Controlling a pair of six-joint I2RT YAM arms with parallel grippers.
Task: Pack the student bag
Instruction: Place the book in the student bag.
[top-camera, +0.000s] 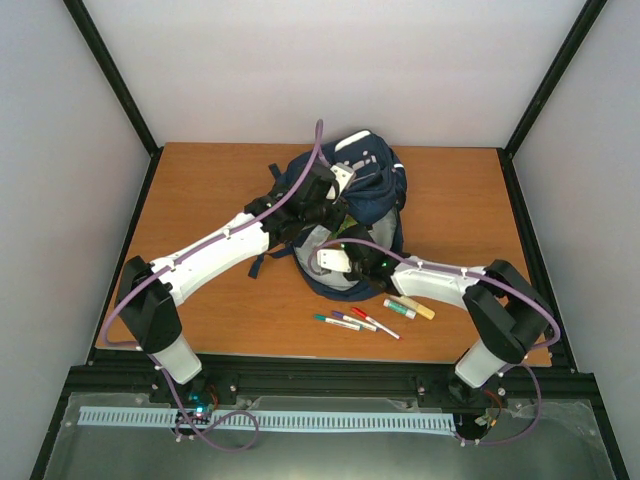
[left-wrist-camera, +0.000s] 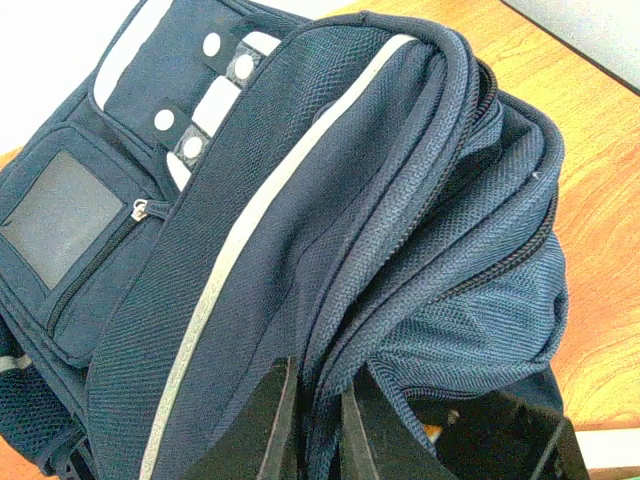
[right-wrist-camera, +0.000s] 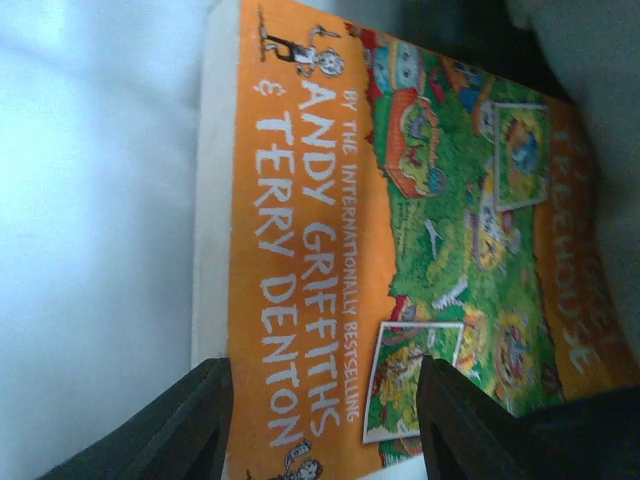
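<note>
Navy bag (top-camera: 375, 180): lying mouth-open on the wood counter (top-camera: 220, 180).
Left pincer (left-wrist-camera: 318, 392): pressed together on the bag's rim fabric.
Right pincer (right-wrist-camera: 320, 400): inside the bag, jaws spread above an orange book (right-wrist-camera: 330, 230).
Pens (top-camera: 355, 322): loose on the counter, just at the bag's near side.

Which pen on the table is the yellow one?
The fat yellow marker at the right end of the group, beside the fat green marker. The other three pens are thin and white.
</note>
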